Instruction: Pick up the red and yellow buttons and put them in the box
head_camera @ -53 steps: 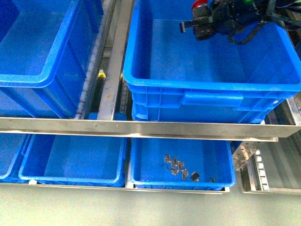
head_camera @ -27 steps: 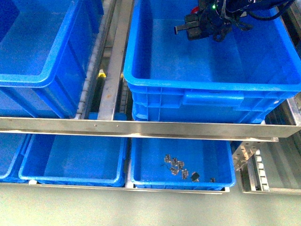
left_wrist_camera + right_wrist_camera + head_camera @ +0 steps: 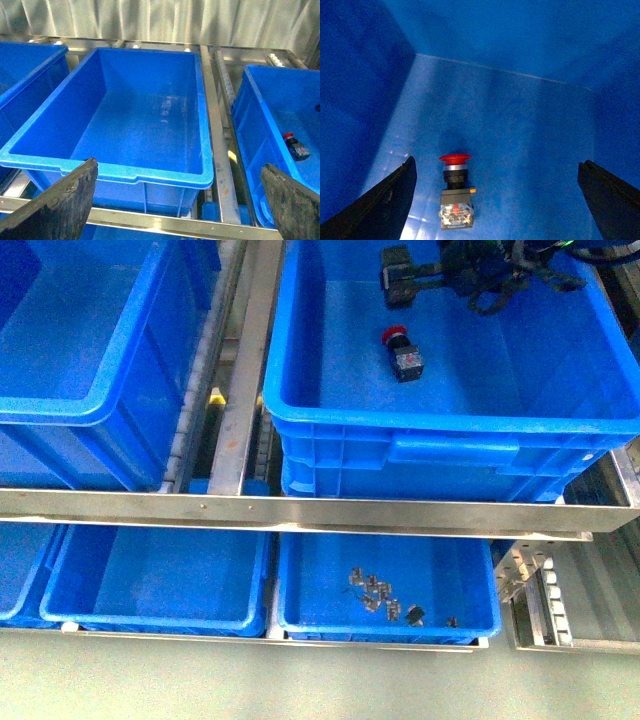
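A red button [image 3: 402, 350] lies on its side on the floor of the right-hand deep blue box [image 3: 450, 425]. It also shows in the right wrist view [image 3: 455, 190] and in the left wrist view [image 3: 295, 146]. My right gripper [image 3: 398, 276] hangs open and empty over the far part of that box, above the button; in the right wrist view its midpoint [image 3: 500, 205] lies beside the button. My left gripper [image 3: 182, 200] is open and empty, in front of the left deep blue box [image 3: 120, 172]. No yellow button is in view.
A steel rail [image 3: 300, 512] crosses in front of both boxes, and an upright steel bar [image 3: 245, 370] runs between them. Shallow blue trays sit below; the right one [image 3: 385, 625] holds several small metal parts [image 3: 380, 595].
My right gripper moved left and farther back over the right box and let go of the red button, which now lies on the box floor.
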